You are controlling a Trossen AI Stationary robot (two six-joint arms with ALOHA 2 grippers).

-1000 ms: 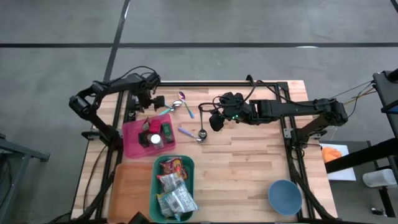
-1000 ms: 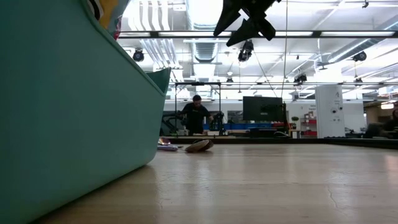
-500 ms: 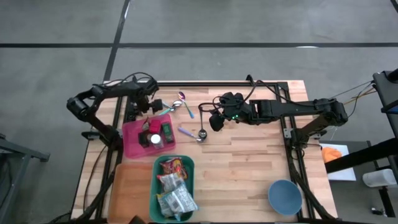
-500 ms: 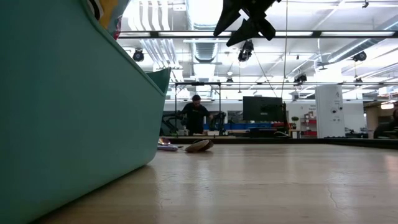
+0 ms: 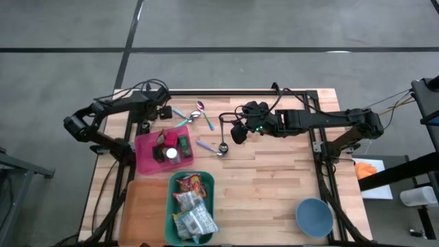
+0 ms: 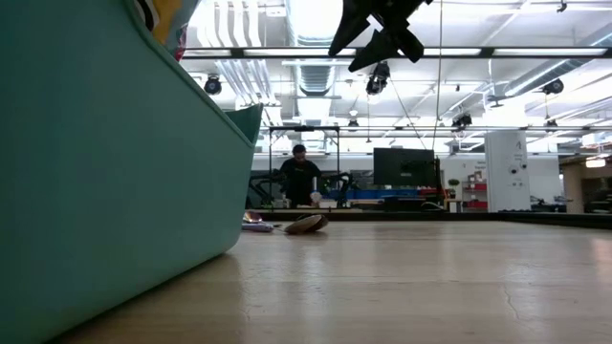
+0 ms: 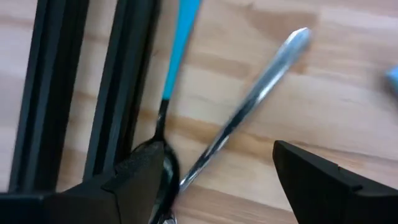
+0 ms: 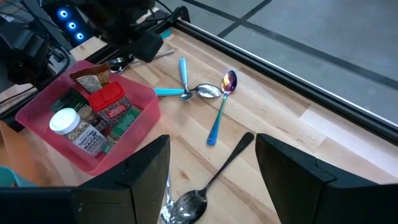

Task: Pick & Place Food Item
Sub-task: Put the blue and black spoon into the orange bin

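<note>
Food jars and packets fill a pink bin at the table's left. Snack packets lie in a teal bin nearer the front. My left gripper stands open, pointing steeply down over the far-left corner. Between its fingers a blue-handled spoon and a silver handle lie on the wood. Whether the fingers touch them I cannot tell. My right gripper hangs open above the table's middle, with nothing between its fingers.
Several spoons lie scattered behind and right of the pink bin, one silver spoon below my right gripper. An orange tray sits front left and a blue bowl front right. A black frame rail runs beside the left gripper.
My left gripper has sunk a little over the spoons at the far left and tipped more steeply downward, while its elbow has swung toward the table's left edge. It stays open. The right arm has kept still.
</note>
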